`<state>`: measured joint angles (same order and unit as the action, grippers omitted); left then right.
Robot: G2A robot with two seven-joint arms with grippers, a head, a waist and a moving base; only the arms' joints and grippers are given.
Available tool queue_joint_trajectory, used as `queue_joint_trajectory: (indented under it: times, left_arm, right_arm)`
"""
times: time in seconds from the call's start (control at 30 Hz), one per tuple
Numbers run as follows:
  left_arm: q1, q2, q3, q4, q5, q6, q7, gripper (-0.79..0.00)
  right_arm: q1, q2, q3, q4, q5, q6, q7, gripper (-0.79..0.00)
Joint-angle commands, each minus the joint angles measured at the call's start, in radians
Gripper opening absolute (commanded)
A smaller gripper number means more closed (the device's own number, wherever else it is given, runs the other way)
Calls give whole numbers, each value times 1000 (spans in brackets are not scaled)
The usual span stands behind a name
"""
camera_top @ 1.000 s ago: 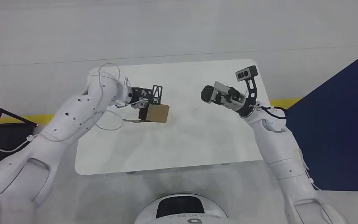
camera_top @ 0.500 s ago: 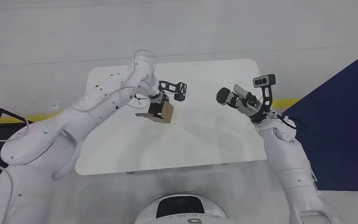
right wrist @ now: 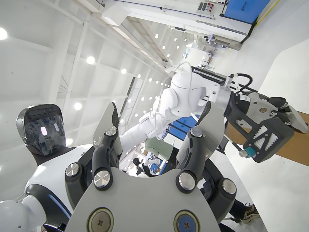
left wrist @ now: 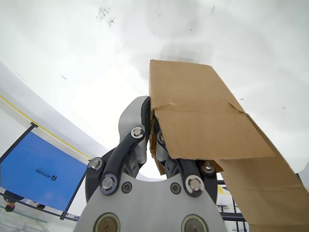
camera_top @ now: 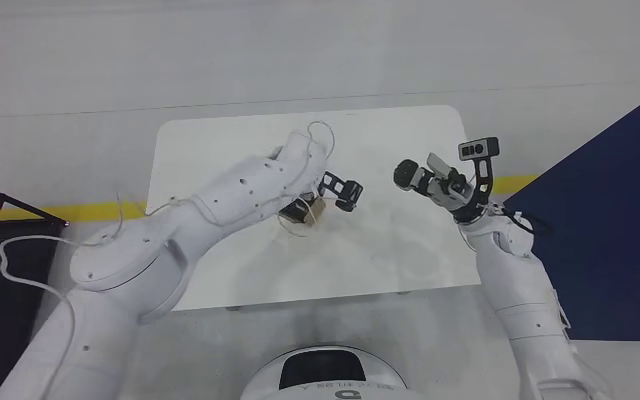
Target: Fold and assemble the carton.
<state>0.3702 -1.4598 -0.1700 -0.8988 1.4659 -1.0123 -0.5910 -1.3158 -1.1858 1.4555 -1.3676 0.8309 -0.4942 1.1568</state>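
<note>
The left gripper [left wrist: 150, 112] is clamped on one cardboard wall of the brown carton [left wrist: 198, 112], and a long flap [left wrist: 265, 189] folds out from the box beside the gripper. Seen from above, the carton lies about mid-table [camera_top: 400, 260], largely hidden under the left arm, so it is hard to say whether it touches the tabletop. The right gripper [camera_top: 412, 177] hangs at the carton's 3 o'clock, well apart from it, with its fingers [right wrist: 213, 121] spread wide and nothing between them.
</note>
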Motion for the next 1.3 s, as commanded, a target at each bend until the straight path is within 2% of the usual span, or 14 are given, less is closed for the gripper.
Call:
queue_joint_trajectory:
  times: [0.0,0.2,0.3,0.37,0.5,0.67,0.77,0.87,1.07,1.17,1.27]
  left_arm:
    - [0,-16,0,30,44,0,44,-3]
    - [-17,-49,0,104,92,0,182,0]
    - [-42,-54,-19,134,92,11,254,0]
    - [-62,-50,-48,152,83,52,304,0]
    - [-89,-19,-136,184,38,170,408,0]
    - [-59,62,-276,162,-46,257,501,0]
    - [6,128,-377,99,-114,240,538,0]
    - [103,204,-508,5,-191,214,566,0]
    - [408,347,-824,-293,-368,85,595,0]
    - [573,389,-932,-447,-437,65,545,0]
    - [704,412,-987,-588,-498,106,450,0]
  right_arm:
    - [-2,0,3,0,4,-1,2,-215]
    - [-6,0,4,-3,16,-7,14,-222]
    - [-5,0,2,-3,15,-6,16,-219]
    - [-2,0,0,-4,14,-5,16,-219]
    - [6,0,-7,-7,6,3,18,-219]
    - [29,-2,-24,-5,-9,17,14,-219]
    - [46,-4,-38,0,-18,24,14,-222]
    - [59,-5,-47,8,-23,29,14,-219]
    - [82,-6,-59,20,-32,42,15,-219]
    - [95,-6,-68,25,-41,54,13,-219]
    - [112,-8,-82,30,-49,62,7,-225]
